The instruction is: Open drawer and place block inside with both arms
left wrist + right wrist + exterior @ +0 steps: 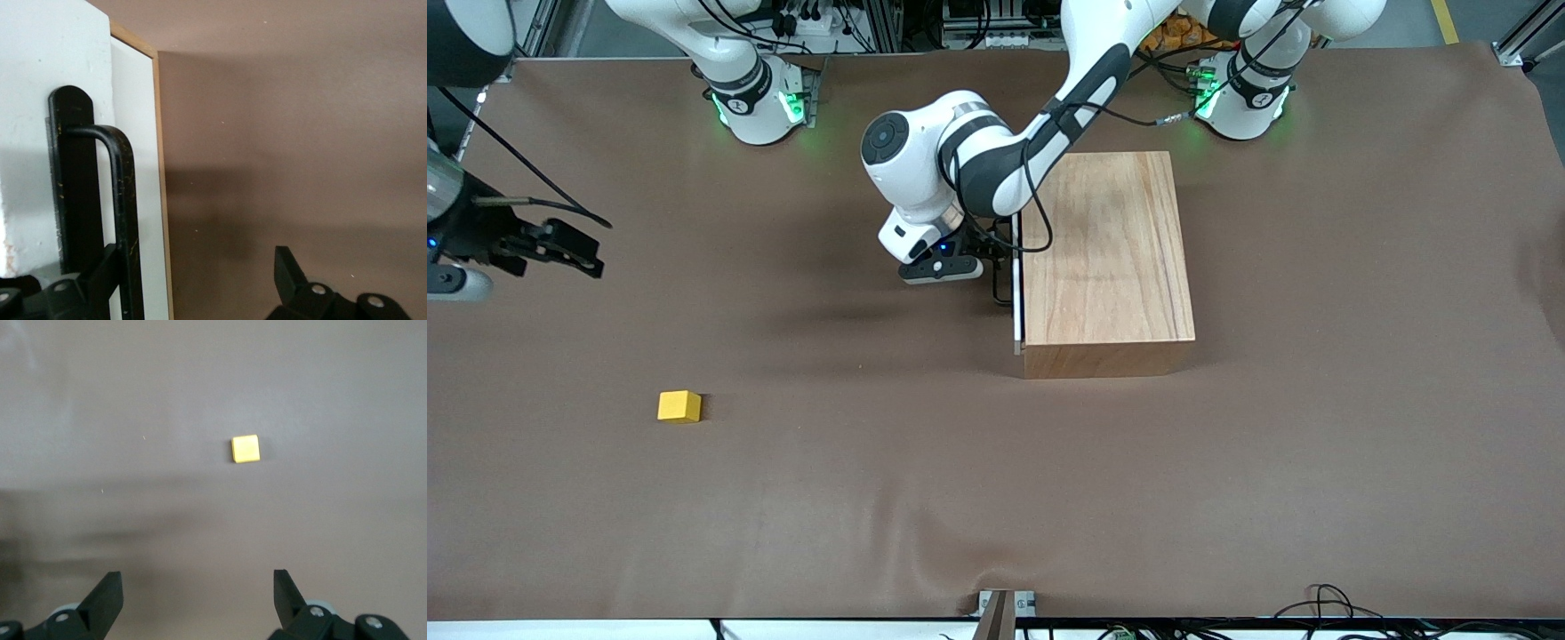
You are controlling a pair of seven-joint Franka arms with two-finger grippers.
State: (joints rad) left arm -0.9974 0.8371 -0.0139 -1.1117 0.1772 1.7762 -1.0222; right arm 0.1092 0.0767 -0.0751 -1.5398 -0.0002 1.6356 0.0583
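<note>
Left gripper (pixel 996 267) spread at seemingly closed drawer (pixel 1016 276) handle (pixel 120 220).

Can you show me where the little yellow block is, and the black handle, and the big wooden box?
block (pixel 679 406): front view, on its yellow top face.
handle (pixel 122 200): left wrist view, on the black bar that stands out from the white panel.
wooden box (pixel 1107 249): front view, middle of its wood-grain top.

The table (pixel 871 498) wears matt brown cloth, faintly rippled near its front edge. The box (pixel 1107 249) is light wood with visible grain, smooth and satin. Its drawer (pixel 53 80) front looks painted white, slightly uneven; the handle (pixel 123 200) is glossy black, scuffed. The block (pixel 679 406) is matt yellow
</note>
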